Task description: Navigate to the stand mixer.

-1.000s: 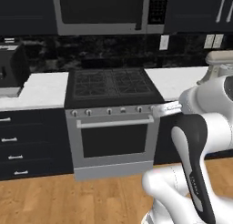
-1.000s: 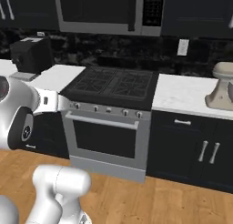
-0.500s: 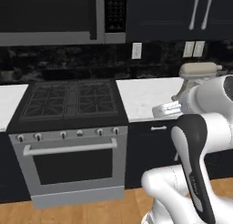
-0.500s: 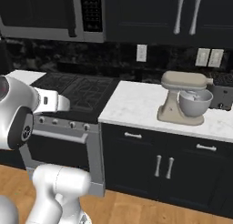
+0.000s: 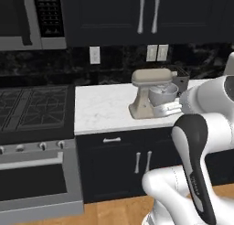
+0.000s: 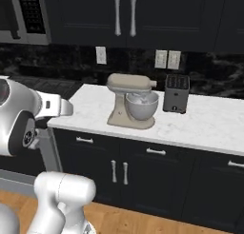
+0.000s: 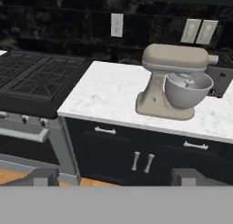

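Partly hidden behind the arm, the stand mixer (image 5: 151,93) faces an empty, spread-open hand (image 7: 113,176).

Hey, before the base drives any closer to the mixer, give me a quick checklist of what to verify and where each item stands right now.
1. Mixer in sight: ok, it shows in both base views and the hand view.
2. Mixer upright on the counter: ok, bowl seated under the head.
3. Right target, not the toaster beside it: ok, the toaster is the dark box further along the counter.
4. Floor path to the cabinets: ok in the part shown.
5. Gripper empty: ok, nothing between the fingertips.
6. Base centred on the mixer: cannot tell.
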